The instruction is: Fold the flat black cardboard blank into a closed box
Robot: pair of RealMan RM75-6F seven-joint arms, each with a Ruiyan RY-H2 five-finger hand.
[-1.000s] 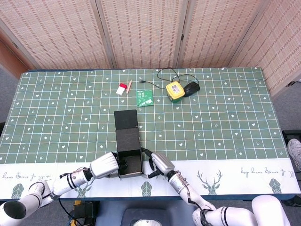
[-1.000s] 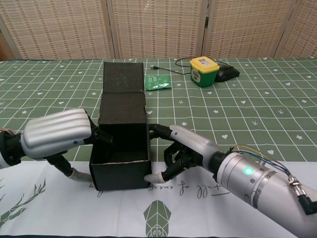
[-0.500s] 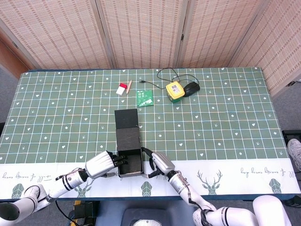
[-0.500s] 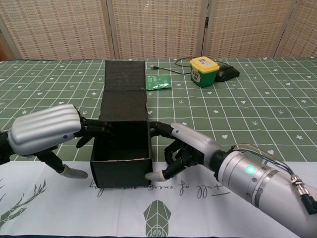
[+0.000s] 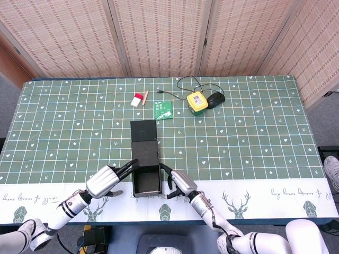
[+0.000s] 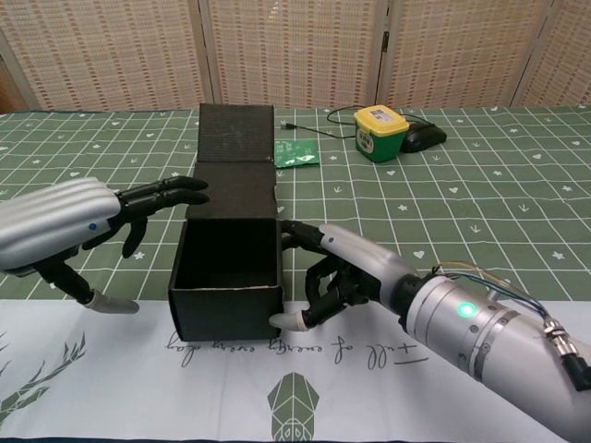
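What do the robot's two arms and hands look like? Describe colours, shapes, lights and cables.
Both hands, left hand and right hand, have ribbed silver-grey backs with black fingers and pale tips. The right forearm is a silver cylinder with a green light and thin wires.

Head view high overhead, whole table (image 5: 254,137); chest view low, close, facing forward; both sharing the near edge.

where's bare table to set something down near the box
Bare cloth lies right of the black box, out to the table's right edge, and left of it beyond the left hand. It is crowded behind the box, around the green packet and yellow container.
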